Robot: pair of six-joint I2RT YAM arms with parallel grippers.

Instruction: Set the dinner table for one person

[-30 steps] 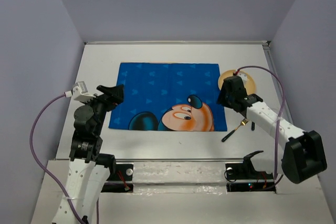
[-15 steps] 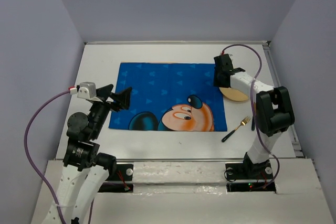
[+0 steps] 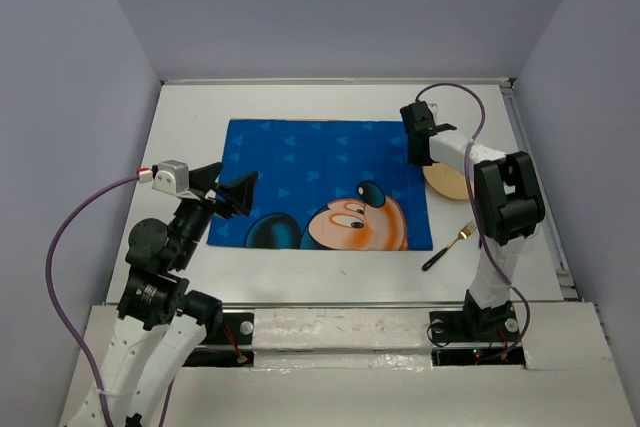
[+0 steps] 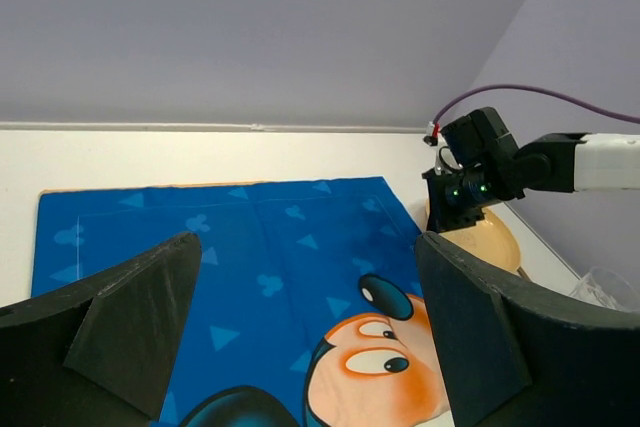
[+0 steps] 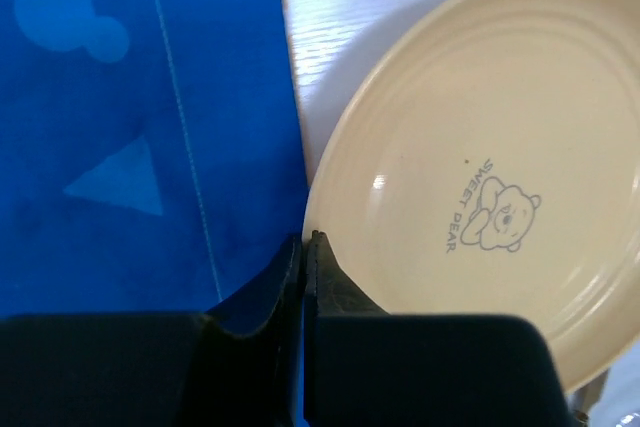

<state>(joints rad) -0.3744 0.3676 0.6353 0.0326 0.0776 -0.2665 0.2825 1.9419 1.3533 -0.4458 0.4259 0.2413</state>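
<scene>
Right gripper (image 5: 305,237) closed on the plate's rim at the right edge of the placemat (image 3: 310,172), left gripper (image 4: 305,247) wide open, empty, above the placemat's left edge

dinner table (image 3: 190,117) | carries: blue placemat (image 3: 300,162) / tan plate (image 3: 452,185) / fork (image 3: 447,248)

Surface finishes as I read them from the remote station.
The counter (image 3: 190,117) is matt white, faintly grained in my right wrist view. The placemat (image 3: 300,162) is printed blue cloth, stitched near its edge. The plate (image 5: 480,147) is smooth, glossy cream. The fork (image 3: 447,249) shines gold like metal with a black handle. The left claw (image 4: 305,347) and right claw (image 5: 305,247) look like matt black plastic.
</scene>
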